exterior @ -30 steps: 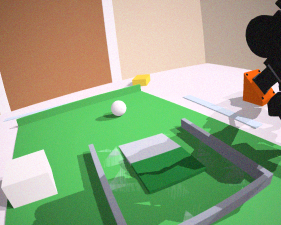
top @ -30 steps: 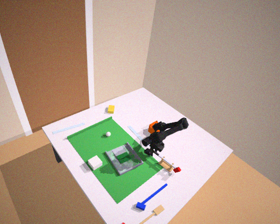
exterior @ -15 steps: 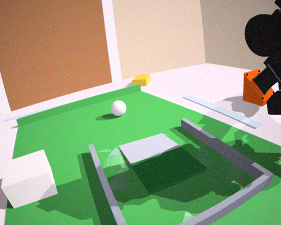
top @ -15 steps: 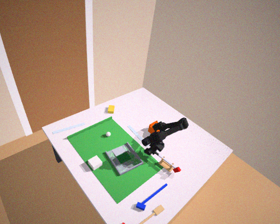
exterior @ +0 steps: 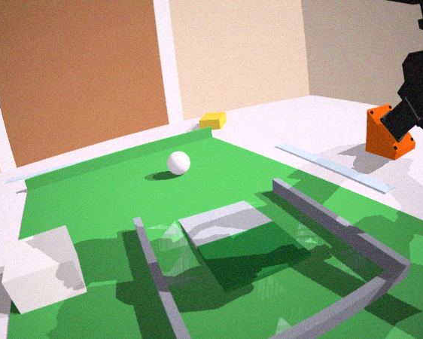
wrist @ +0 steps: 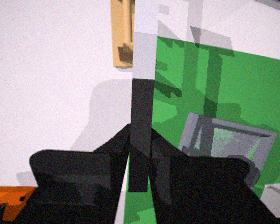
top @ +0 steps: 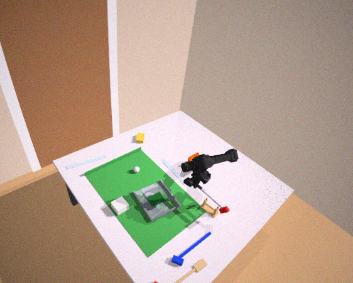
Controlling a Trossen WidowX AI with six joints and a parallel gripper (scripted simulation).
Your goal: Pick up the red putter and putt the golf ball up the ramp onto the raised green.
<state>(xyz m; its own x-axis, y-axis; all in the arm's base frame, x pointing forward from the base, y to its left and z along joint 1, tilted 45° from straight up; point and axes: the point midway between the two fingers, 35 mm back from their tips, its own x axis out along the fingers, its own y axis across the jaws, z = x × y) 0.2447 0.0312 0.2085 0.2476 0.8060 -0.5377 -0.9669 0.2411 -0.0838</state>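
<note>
The red putter has a red head (top: 224,209), a pale shaft (top: 211,199) (wrist: 145,55) and a black grip (wrist: 142,100). My gripper (top: 196,185) (wrist: 137,128) is shut on the black grip. The shaft runs over or close beside the wooden rack (top: 210,209) (wrist: 122,35); whether they touch is not clear. The white golf ball (top: 136,169) (exterior: 178,163) lies on the green mat (top: 114,176) (exterior: 98,200). The pale ramp (exterior: 226,222) faces the ball and leads to the raised green (top: 156,199) (exterior: 245,241), both partly in shadow. The putter and fingertips are outside the exterior view.
Grey walls (top: 151,217) (exterior: 339,230) stand around the raised green on three sides. A white block (top: 120,205) (exterior: 42,271) sits at the mat's left edge. A blue mallet (top: 193,246) and a tan one (top: 200,265) lie near the front. A yellow block (top: 140,138) (exterior: 211,120) lies behind the mat.
</note>
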